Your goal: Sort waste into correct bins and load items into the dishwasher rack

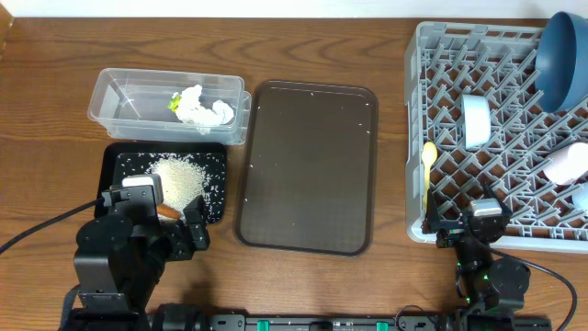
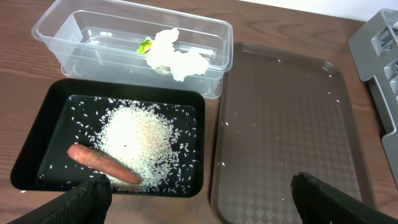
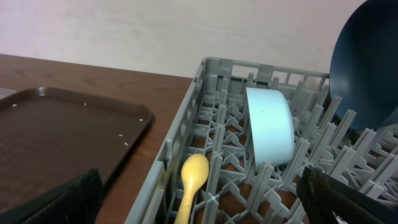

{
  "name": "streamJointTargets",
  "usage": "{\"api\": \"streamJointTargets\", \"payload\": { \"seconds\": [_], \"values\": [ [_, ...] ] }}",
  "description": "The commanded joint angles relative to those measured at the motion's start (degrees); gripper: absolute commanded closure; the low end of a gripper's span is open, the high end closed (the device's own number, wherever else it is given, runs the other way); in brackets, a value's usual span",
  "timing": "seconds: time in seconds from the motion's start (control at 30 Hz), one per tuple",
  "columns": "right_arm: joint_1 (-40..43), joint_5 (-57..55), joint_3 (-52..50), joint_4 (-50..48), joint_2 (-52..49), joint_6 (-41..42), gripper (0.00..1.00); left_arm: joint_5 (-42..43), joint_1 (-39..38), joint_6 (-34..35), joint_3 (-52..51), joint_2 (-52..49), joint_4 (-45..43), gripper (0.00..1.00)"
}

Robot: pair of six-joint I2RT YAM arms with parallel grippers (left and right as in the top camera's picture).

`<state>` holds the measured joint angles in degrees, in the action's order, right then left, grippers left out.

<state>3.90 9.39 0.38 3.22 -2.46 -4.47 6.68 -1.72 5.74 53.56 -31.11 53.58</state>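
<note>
The sorting and loading look all but finished, so the step in hand is probably a clean withdrawal. Doing it well means lifting each arm straight up and away, so that nothing already placed gets brushed. The left gripper [image 2: 200, 186] is spread wide and grasps nothing. In its wrist view, the near edge of the black tray [image 2: 25, 163] lies just ahead at lower left. The carrot piece [image 2: 102, 163] rests on that tray close to the left finger, beside the heap of rice [image 2: 140, 140], so this arm should rise before it swings. Beyond the tray, at upper left, the clear tub [image 1: 110, 101] holds the crumpled tissue [image 1: 202, 108] and the yellow-green wrapper [image 1: 174, 103]. A few stray grains dot the brown serving tray [image 1: 308, 165] in the middle of the overhead view. The right gripper [image 3: 200, 186] is likewise released and empty, and sits at the rack [image 1: 423, 138]'s near wall at lower right. The pale yellow spoon [image 3: 193, 177] lies directly ahead between its fingers, inside the rack. The small light blue bowl [image 3: 270, 127] stands on edge farther in, and the dark blue bowl [image 3: 367, 62] leans at the upper right corner. What seem to be the pink cup [image 1: 565, 164] and the light blue cup [image 1: 581, 196] sit by the right edge.
</note>
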Motion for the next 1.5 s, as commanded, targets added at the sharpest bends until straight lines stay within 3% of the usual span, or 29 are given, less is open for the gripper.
{"api": "streamJointTargets", "payload": {
  "seconds": [0.0, 0.5, 1.1, 1.27, 1.47],
  "values": [
    [-0.22, -0.35, -0.07, 0.35, 0.42, -0.31, 0.01, -0.68, 0.15, -0.52, -0.15, -0.02, -0.07, 0.06],
    [-0.22, -0.35, -0.07, 0.35, 0.42, -0.31, 0.01, -1.55, 0.26, -0.98, -1.57, 0.63, 1.64, 0.06],
    [-0.22, -0.35, -0.07, 0.35, 0.42, -0.31, 0.01, -3.3, 1.55, -1.03, -41.68, 25.35, -40.63, 0.06],
    [-0.22, -0.35, -0.07, 0.35, 0.42, -0.31, 0.01, -3.28, 1.55, -4.9, -48.54, 28.55, -51.28, 0.06],
    [-0.22, -0.35, -0.07, 0.35, 0.42, -0.31, 0.01, -3.26, 1.7, -7.65, -53.37, 30.42, -55.78, 0.06]
  ]
}}
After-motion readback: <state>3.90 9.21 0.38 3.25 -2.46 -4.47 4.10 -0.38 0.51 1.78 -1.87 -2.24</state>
